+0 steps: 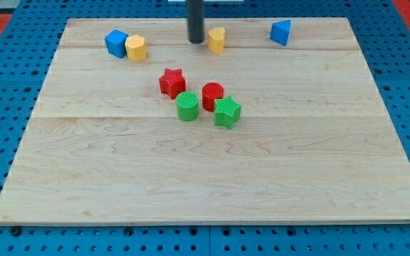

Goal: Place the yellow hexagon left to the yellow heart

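The yellow hexagon sits near the board's top left, touching the right side of a blue cube. The yellow heart sits near the top edge, a little right of the middle. My tip is on the board just left of the yellow heart, close to it or touching it; I cannot tell which. The tip is well to the right of the yellow hexagon.
A blue triangular block lies at the top right. A cluster sits mid-board: red star, red cylinder, green cylinder and a green star-like block. The wooden board lies on a blue pegboard.
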